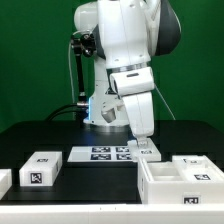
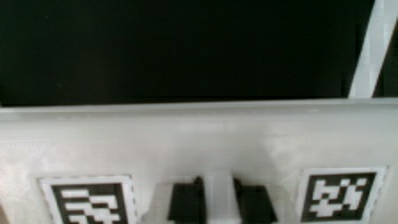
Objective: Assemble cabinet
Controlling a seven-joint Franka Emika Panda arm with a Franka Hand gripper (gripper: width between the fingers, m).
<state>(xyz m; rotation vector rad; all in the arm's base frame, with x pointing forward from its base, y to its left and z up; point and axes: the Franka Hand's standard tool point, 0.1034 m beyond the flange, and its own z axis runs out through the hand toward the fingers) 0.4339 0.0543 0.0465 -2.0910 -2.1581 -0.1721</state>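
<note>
Two jaws clamp thin white handle of loose piece, tags (image 2: pixel 86 200) flanking either side.

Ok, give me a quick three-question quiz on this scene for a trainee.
1. True or false: the marker board stands upright.
2. In the exterior view, the cabinet lies on which side? A left, B right, C centre.
3. How many tags show in the wrist view?

Key: 1 false, it lies flat. 2 B. 3 two.
</note>
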